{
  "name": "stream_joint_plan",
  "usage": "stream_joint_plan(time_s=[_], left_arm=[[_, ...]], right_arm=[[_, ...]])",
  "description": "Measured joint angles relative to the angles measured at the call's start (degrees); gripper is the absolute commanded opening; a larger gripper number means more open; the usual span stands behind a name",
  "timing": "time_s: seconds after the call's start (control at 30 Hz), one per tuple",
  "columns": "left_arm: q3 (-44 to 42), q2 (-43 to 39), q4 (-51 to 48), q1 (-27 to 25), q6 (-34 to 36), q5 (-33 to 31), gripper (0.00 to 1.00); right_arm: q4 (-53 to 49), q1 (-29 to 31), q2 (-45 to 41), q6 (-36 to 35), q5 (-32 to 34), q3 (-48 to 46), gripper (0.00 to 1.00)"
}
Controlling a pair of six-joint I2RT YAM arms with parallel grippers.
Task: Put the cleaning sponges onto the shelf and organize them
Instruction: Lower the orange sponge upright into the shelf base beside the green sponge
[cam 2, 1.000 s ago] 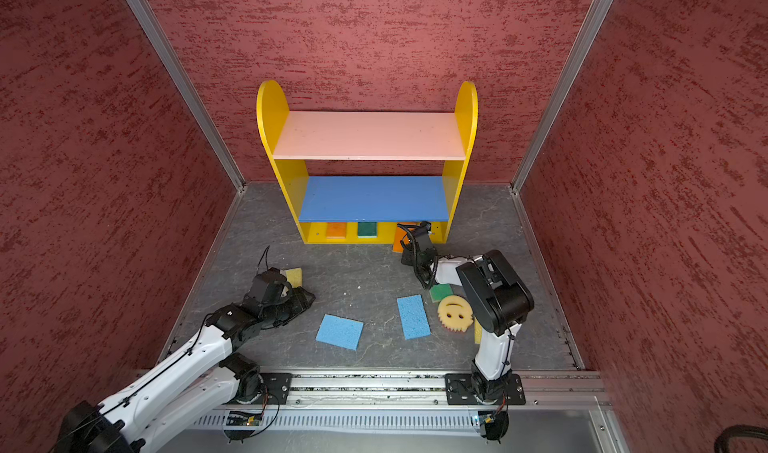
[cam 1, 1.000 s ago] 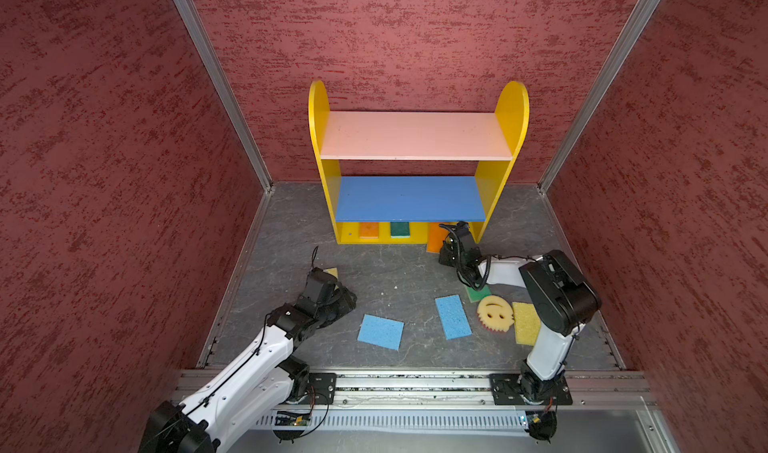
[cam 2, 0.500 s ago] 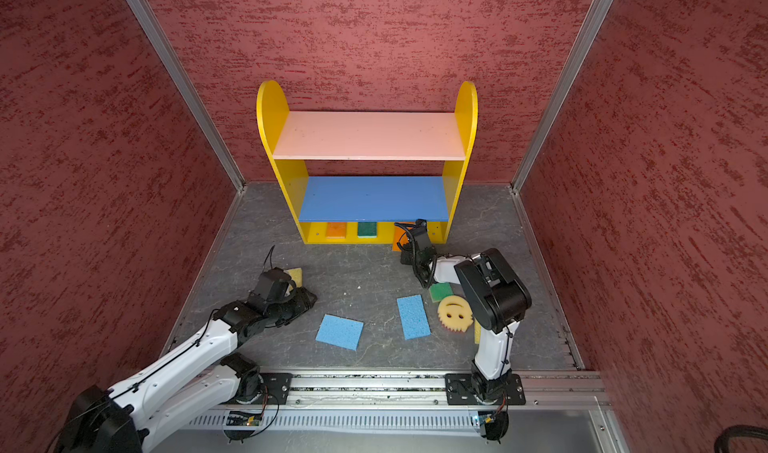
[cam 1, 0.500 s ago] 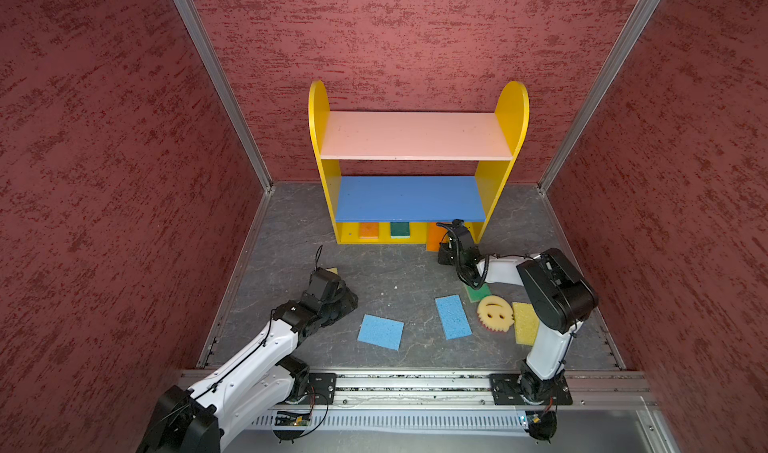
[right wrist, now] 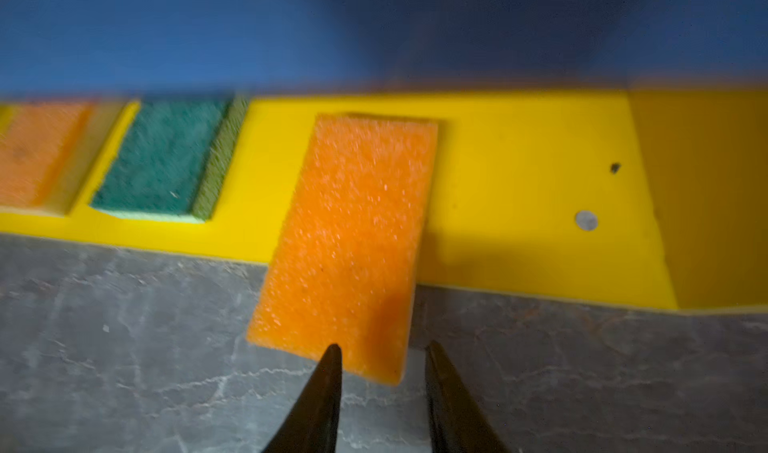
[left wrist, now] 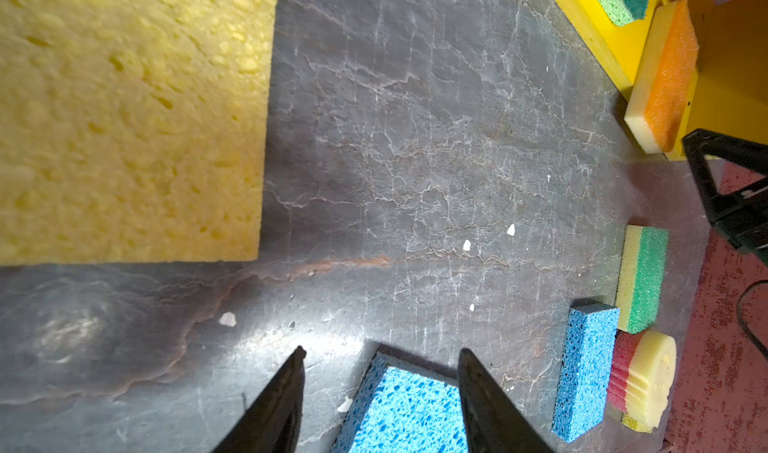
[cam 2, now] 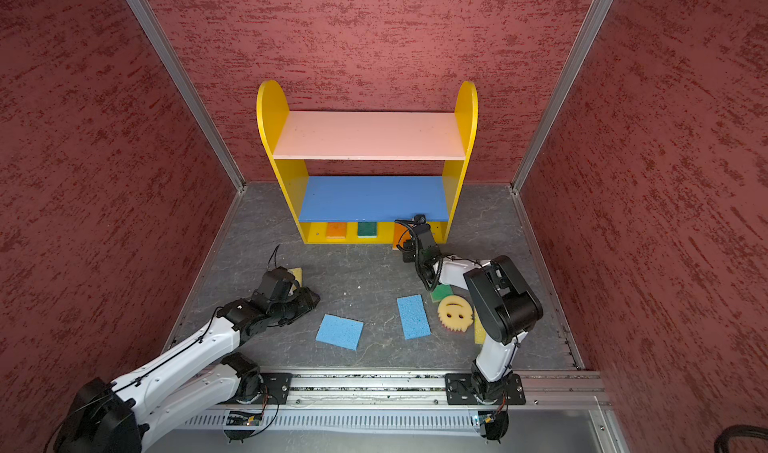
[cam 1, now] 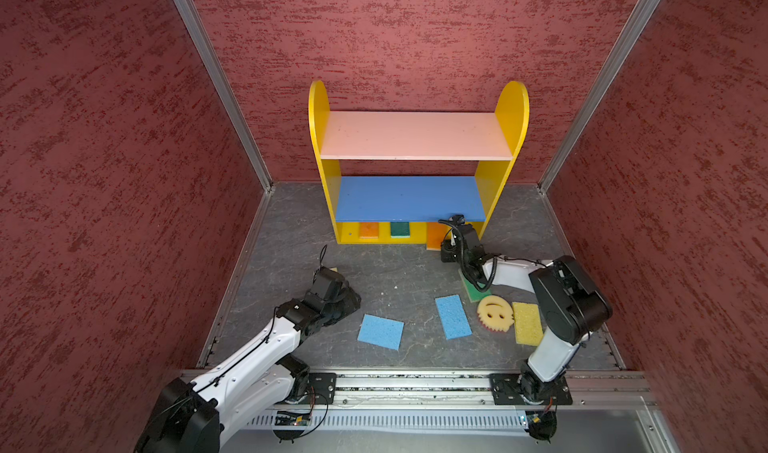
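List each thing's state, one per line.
Left gripper: open, empty.
Right gripper: open, empty.
Top board: bare.
Middle board: bare.
Left orange sponge: on bottom board.
Dark green sponge: on bottom board.
Right orange sponge: half on bottom board.
Left blue sponge: on floor.
Right blue sponge: on floor.
Left yellow sponge: on floor.
Right yellow sponge: on floor.
Green sponge: on floor.
Smiley sponge: floor, face up.

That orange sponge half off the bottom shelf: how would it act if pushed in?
The orange sponge looks porous, so probably light and squashy; a push may dent it first. Its rough face and the step onto the yellow bottom board might make it drag or catch rather than glide.
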Motion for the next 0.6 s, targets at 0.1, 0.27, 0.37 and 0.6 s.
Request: stream_joint_plan(time_s=[0.1,0.27,0.37,0.6], left_arm=[[0.33,-0.02,0.09,-0.20,0.02,-0.22,0.59],[0.39,-0.02,0.07,-0.35,0.02,-0.39,0.59],[0.39,-0.07,0.07,-0.46,0.02,-0.39,0.59],[0.39,-0.09,0.04,-0.46,0.02,-0.39,0.59]], right_arm=[[1.86,-0.04,-4.07,0.50,0.35,-0.24,0.45],[3.80,-0.04,-8.76,3.23,0.26,-3.61,0.37],[4.15,-0.09,-9.20,6.05,-1.20,-6.58,0.32],[5.44,-0.15,-7.72,12.26,-5.77,-11.02,0.29]])
